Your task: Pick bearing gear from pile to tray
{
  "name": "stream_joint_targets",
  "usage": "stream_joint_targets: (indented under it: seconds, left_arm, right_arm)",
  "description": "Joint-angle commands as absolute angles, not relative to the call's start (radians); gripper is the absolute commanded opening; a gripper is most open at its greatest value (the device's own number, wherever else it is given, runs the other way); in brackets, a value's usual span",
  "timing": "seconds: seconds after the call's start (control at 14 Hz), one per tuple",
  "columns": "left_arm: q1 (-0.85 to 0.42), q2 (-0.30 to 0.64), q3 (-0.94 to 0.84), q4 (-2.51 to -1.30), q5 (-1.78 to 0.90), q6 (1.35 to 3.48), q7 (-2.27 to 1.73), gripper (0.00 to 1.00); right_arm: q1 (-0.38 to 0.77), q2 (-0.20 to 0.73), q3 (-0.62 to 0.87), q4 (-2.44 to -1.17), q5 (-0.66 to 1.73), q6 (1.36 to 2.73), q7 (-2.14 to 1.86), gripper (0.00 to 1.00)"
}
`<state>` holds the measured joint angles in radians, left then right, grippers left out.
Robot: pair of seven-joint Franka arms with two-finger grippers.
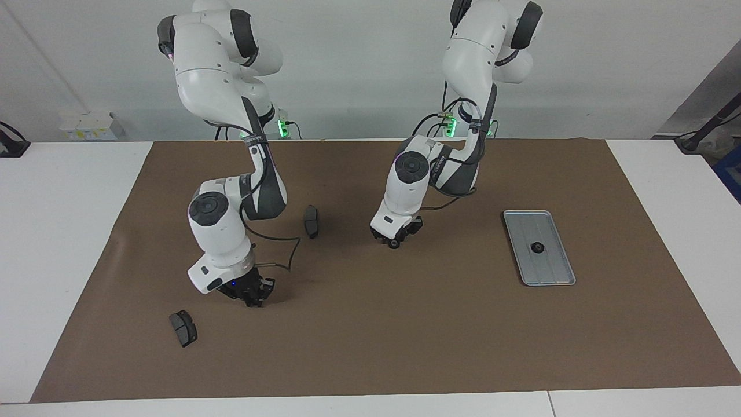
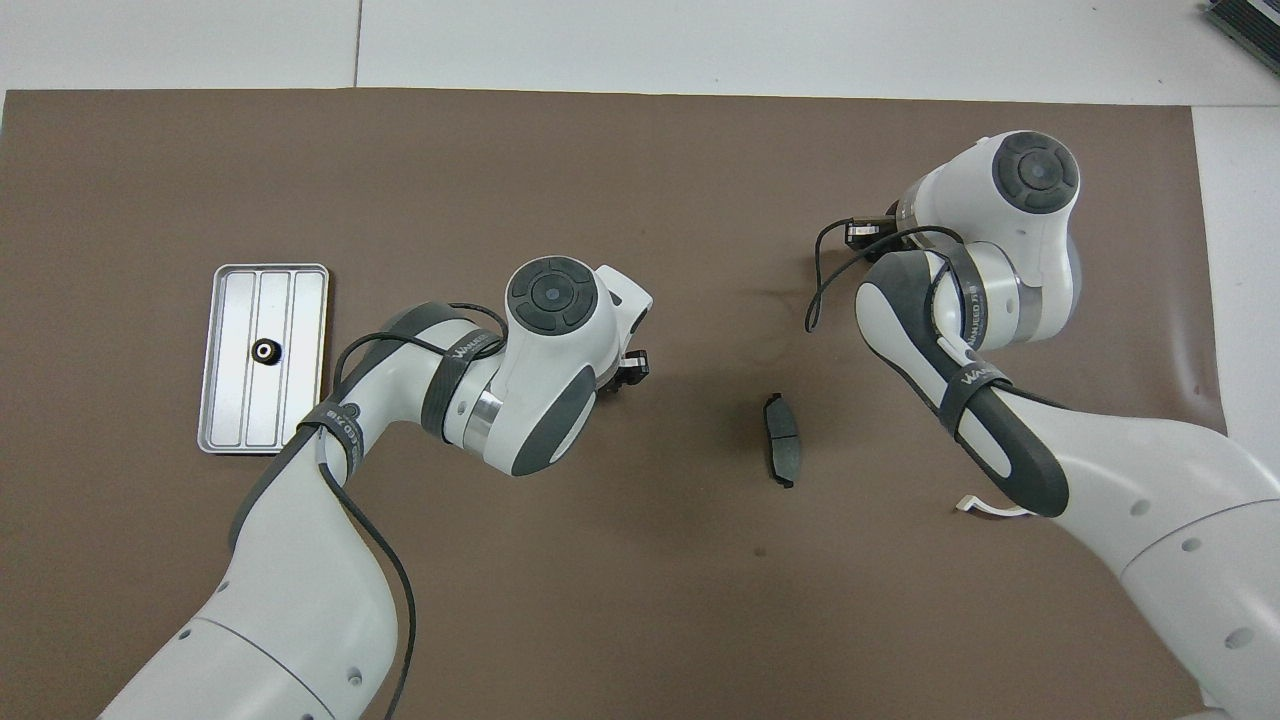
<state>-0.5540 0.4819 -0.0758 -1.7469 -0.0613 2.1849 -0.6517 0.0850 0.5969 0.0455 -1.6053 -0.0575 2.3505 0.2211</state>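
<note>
One black gear already lies in my tray, which sits toward the left arm's end of the worktop, about midway between the edge at my bases and the edge away from them. My left gripper is down at the mat near the worktop's middle, fingers still closing around a small black gear at their tips; I judge this grasp not yet made. My right gripper is down at the mat toward the right arm's end, closer to the edge away from my bases. Its fingers are drawn together, and I cannot tell whether a gear is between them. One brake pad lies just beside it, toward the corner. A second brake pad lies between my two grippers. Remaining, in my judgement: carry both gears to the tray.
</note>
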Motion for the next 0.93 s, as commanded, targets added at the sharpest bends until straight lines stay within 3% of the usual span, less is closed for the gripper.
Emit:
stream_joint_targets:
  seconds: [0.0, 0.43, 0.85]
  left_arm:
    - [-0.568, 0.48, -0.066, -1.758, -0.071, 2.2, -0.653, 0.34]
    - [-0.551, 0.474, -0.066, -1.747, -0.071, 2.192, -0.652, 0.0]
    - [-0.28, 0.422, -0.064, -1.661, -0.069, 2.024, -0.536, 0.0]
  right_arm:
    - [0.072, 0.578, 0.061, -1.603, -0.048, 2.333, 0.207, 0.0]
    - [0.135, 0.483, 0.066, -1.617, -0.043, 2.264, 0.277, 0.0]
    - [0.319, 0.446, 0.066, -1.64, -0.044, 2.243, 0.579, 0.0]
